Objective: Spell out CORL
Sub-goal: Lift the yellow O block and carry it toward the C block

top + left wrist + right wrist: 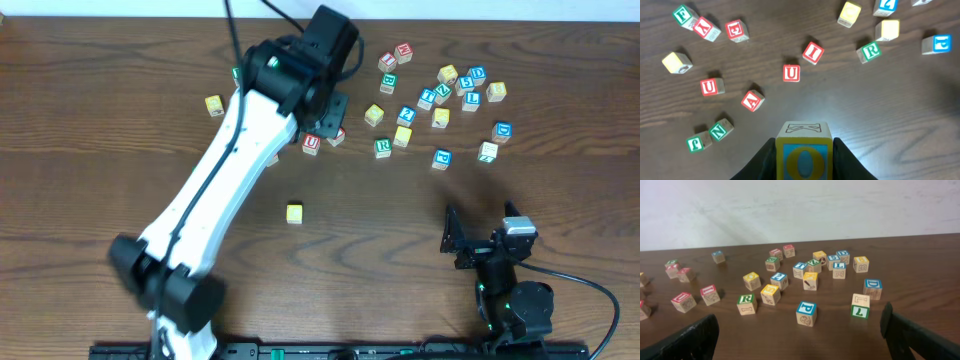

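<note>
Gripping a blue-faced cube (804, 159) marked with a yellow O, the left end effector (804, 150) is clenched on its two sides. Red-lettered cubes (791, 73) lie on the counter (880, 125) ahead of it. At the counter's near edge, the right end effector (800, 337) hangs released, fingers spread wide, touching nothing. The green R cube (382, 147) and blue L cube (472, 99) sit in the scattered group. A lone yellow cube (294, 212) stands apart, possibly the C; its letter is unreadable.

The lone cube (294, 212) lies before the R cube (382, 147).
</note>
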Tool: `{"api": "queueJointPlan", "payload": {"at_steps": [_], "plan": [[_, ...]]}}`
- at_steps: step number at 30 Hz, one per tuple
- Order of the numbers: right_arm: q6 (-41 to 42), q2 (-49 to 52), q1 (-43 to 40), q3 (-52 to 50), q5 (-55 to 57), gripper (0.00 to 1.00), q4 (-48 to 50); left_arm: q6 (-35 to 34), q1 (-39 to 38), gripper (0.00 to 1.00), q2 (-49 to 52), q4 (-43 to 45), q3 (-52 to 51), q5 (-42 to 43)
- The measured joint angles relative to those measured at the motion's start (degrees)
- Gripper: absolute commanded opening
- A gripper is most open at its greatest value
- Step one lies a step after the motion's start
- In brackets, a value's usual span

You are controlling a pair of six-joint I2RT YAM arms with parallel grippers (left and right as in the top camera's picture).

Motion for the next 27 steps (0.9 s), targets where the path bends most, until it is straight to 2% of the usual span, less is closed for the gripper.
{"api": "queueJointPlan", "payload": {"at_steps": [2,7,11,21,27], "plan": [[0.0,0.0,0.0,0.0,0.0,0.99,0.0,-0.5,0.0,0.08,-4.2,3.0,-5.3,-0.2],[0.0,0.0,0.0,0.0,0.0,0.99,0.1,-4.1,0.0,0.07,-15.8,14.4,-27.8,1.1],[0.0,0.0,0.0,0.0,0.0,0.99,0.0,-7.2,0.0,0.08,-20.1,19.0,-37.6,2.4],[0.0,0.0,0.0,0.0,0.0,0.99,0.0,-18.4,-5.6,0.08,-21.2,29.0,-50.4,3.0],[0.0,0.0,0.0,0.0,0.0,0.99,0.0,-24.4,-10.1,0.08,-21.2,32.5,-56.4,-0.7]]}}
